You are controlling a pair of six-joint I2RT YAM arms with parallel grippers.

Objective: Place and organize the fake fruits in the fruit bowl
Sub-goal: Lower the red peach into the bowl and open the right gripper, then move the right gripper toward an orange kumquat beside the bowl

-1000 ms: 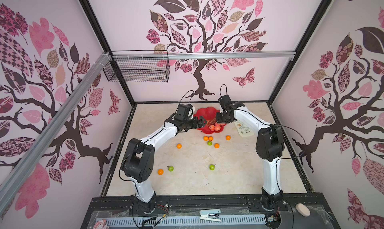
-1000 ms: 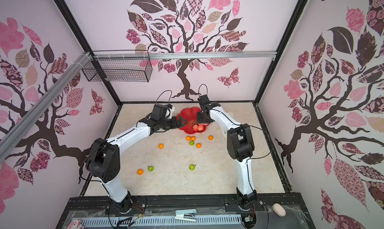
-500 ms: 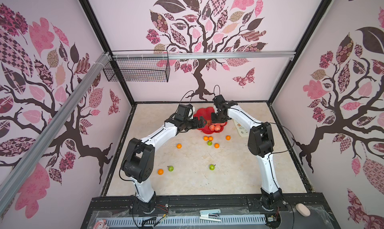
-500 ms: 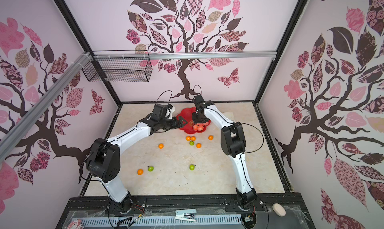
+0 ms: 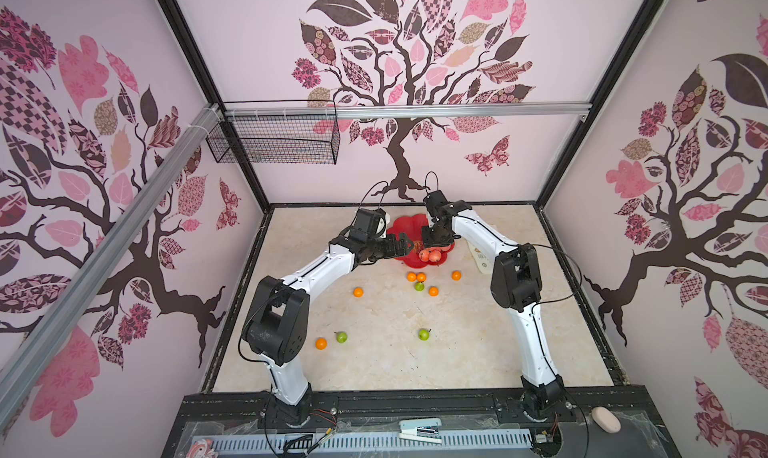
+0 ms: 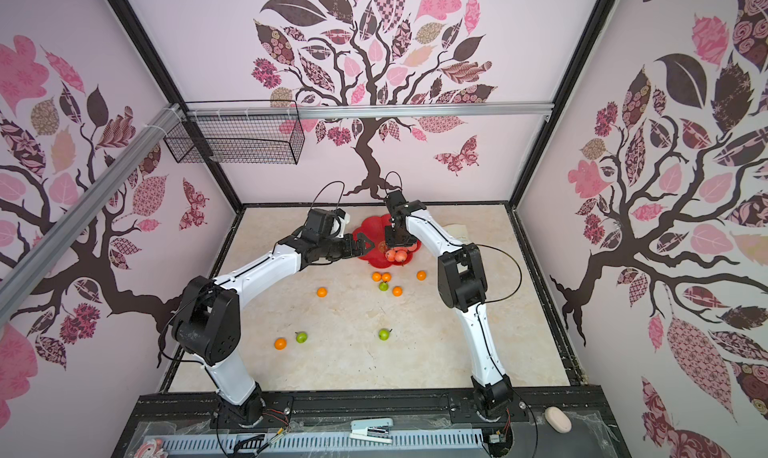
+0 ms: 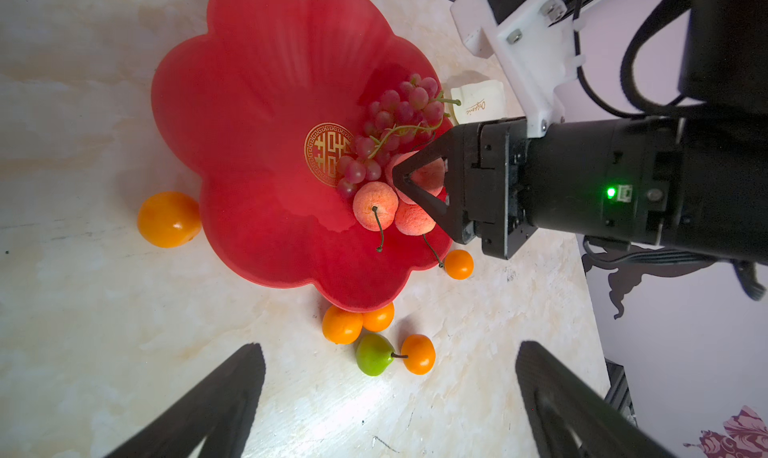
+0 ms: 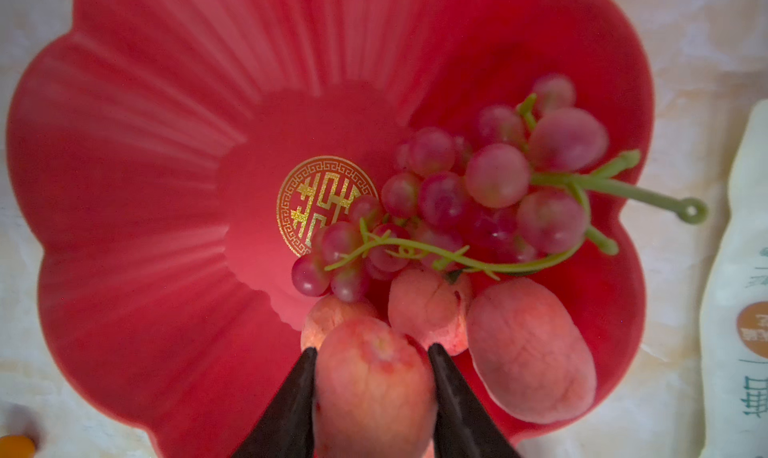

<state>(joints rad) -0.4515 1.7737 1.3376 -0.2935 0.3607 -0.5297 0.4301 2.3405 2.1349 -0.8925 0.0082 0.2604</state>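
The right hand (image 8: pixel 372 350) grips a peach (image 8: pixel 374 398) just above the bowl (image 8: pixel 145 144), beside other peaches (image 8: pixel 528 352) and grapes (image 8: pixel 478 186); release it low and gently so nothing rolls; the left hand (image 7: pixel 390 348) gapes empty nearby.

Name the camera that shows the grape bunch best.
Right wrist view: the grape bunch lies large and unblocked in the fruit bowl. The left wrist view shows it whole but smaller. Both top views leave it too small to tell.
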